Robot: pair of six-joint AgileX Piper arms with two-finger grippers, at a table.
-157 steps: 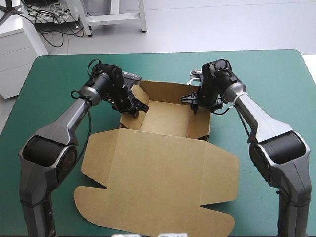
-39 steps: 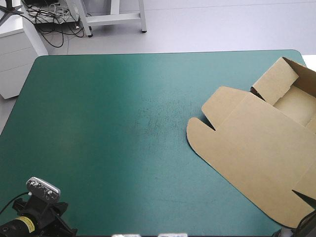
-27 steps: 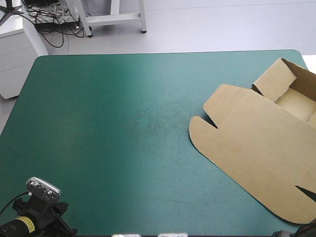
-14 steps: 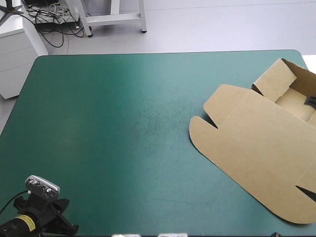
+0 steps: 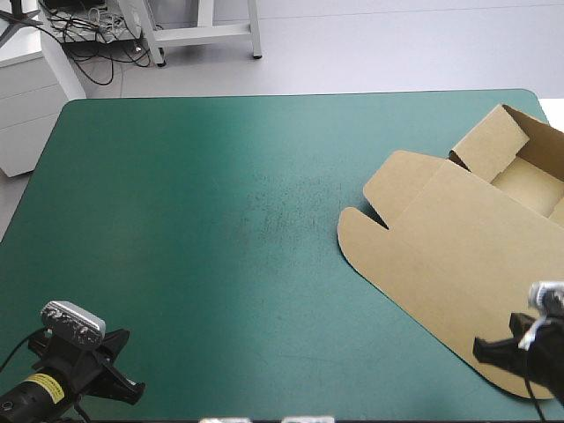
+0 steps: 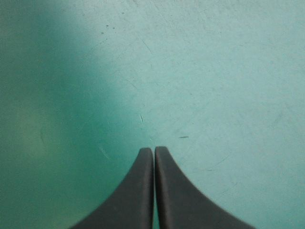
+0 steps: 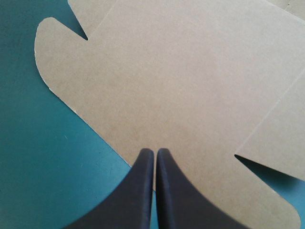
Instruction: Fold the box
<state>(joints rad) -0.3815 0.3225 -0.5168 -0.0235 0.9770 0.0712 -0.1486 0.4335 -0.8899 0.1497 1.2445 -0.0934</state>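
while both arms sit low at the near edge of the table, the left gripper (image 6: 153, 149) is clenched on nothing, its two black fingers (image 6: 138, 191) pressed together into one pointed arch. under and ahead of it lies only the bare teal-green cover (image 6: 214, 71), marked with fine scratches. the box (image 5: 441, 256) is well apart from this gripper, across the table on the other arm's side.

the right gripper (image 7: 155, 150) is likewise clenched and empty, its fingers meeting at the middle. its tips hang over the near edge of the box, where brown board meets the cover; they do not touch the board. ahead of this gripper the lid (image 7: 181, 86) spreads flat on the cover. a rounded flap (image 7: 52, 47) with a notch cut beside it lies ahead and off to one side. beyond the lid, farther ahead of the right gripper, the tray part (image 5: 529, 181) stands open with its walls raised at the table's right edge, partly running out of the high view.
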